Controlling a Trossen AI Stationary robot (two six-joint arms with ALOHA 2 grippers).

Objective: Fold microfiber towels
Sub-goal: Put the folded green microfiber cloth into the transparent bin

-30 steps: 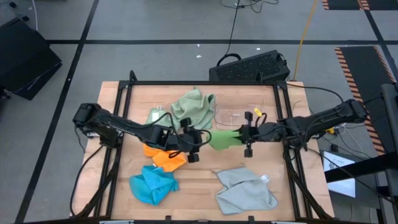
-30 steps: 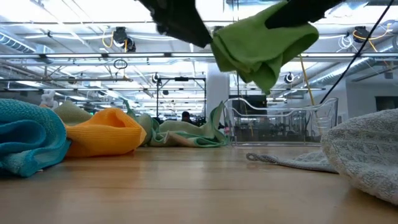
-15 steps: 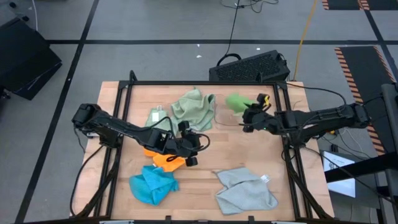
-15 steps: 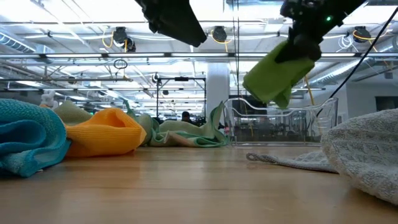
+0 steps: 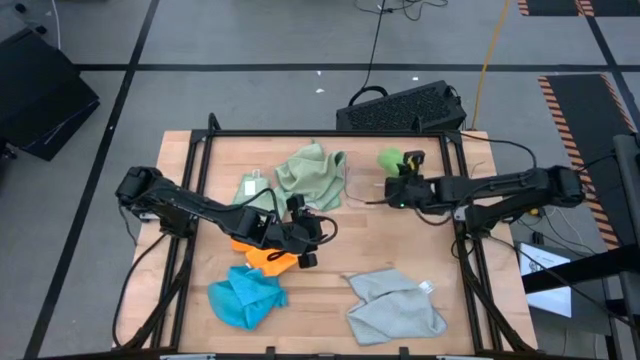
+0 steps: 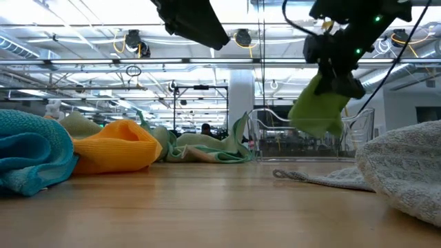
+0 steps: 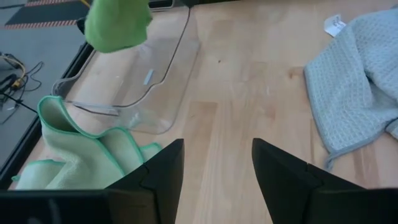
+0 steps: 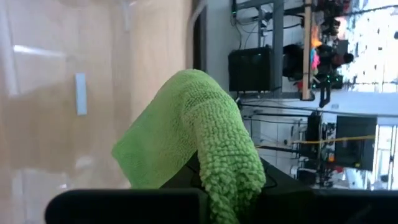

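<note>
Right gripper clamped on bright green towel, bundle hanging above clear tray at table's far side. Left gripper empty, jaws apart, hovering near orange towel. I count 5 other towels loose on table, unfolded. Risk as I judge it: release off-centre and bundle catches tray wall, springs open or tips tray; hanging fold could also loosen mid-air.
</note>
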